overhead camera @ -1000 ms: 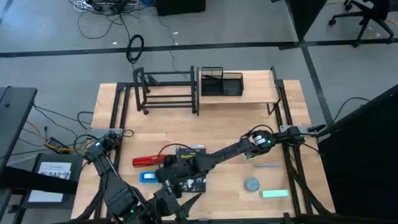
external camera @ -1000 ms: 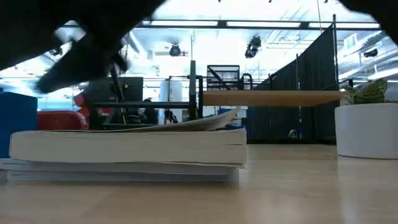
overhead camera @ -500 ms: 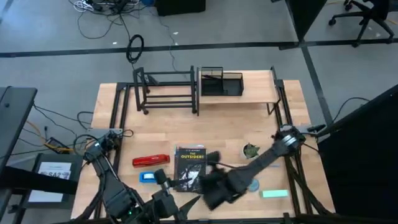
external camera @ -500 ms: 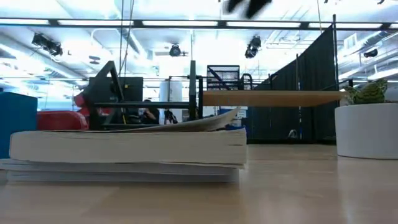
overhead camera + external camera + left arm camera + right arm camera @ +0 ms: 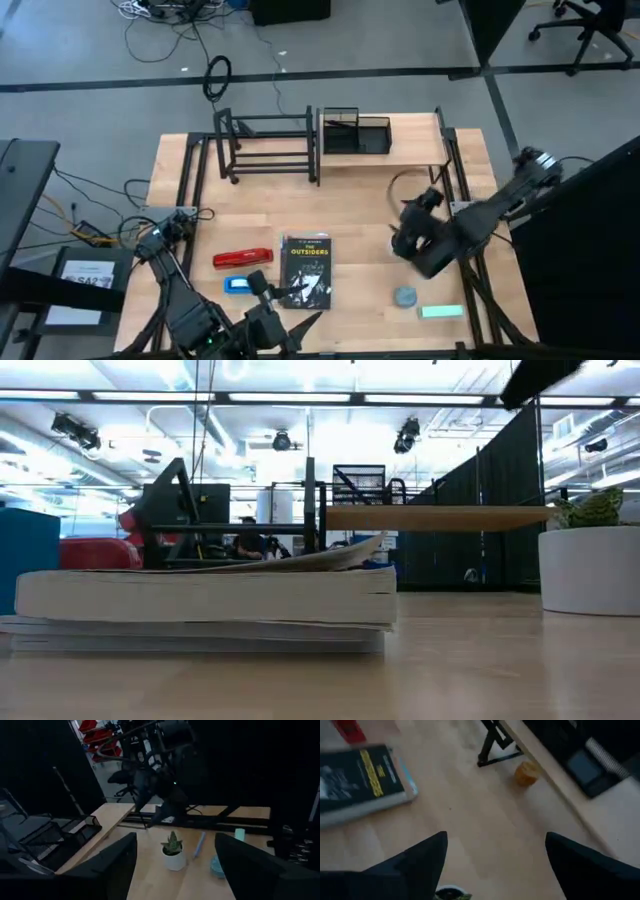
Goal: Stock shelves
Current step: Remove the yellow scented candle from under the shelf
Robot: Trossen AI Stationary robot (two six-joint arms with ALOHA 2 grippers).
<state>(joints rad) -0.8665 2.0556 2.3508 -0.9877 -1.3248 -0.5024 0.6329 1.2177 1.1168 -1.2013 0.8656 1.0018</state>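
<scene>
While above the small potted plant [image 5: 403, 241]: right gripper [image 5: 412, 233] over the right half of the table [image 5: 360, 205], fingers [image 5: 415, 862] spread wide, holding nothing.
Left gripper [image 5: 268, 328]: at the near edge of the table, beside the near end of the book [image 5: 305, 269]; fingers [image 5: 112, 865] parted, nothing between them.
Black rack [image 5: 266, 145]: at the far edge, left of centre, slatted tiers bare.
Wooden shelf [image 5: 412, 150]: along the far edge toward the far right corner, touching the rack's right end; plank on thin black legs.
Mesh organizer [image 5: 356, 133]: standing on the left end of the wooden plank.
Book: flat, near the near edge at centre, dark cover up.
Red stapler [image 5: 243, 258]: just left of the book.
Blue item [image 5: 238, 285]: close to the near edge, left of the book.
Round grey-blue item [image 5: 404, 296]: toward the near right corner.
Teal bar [image 5: 442, 311]: nearest the near right corner.
Small orange thing [image 5: 527, 772]: beside a leg of the wooden shelf; kind not clear.
</scene>
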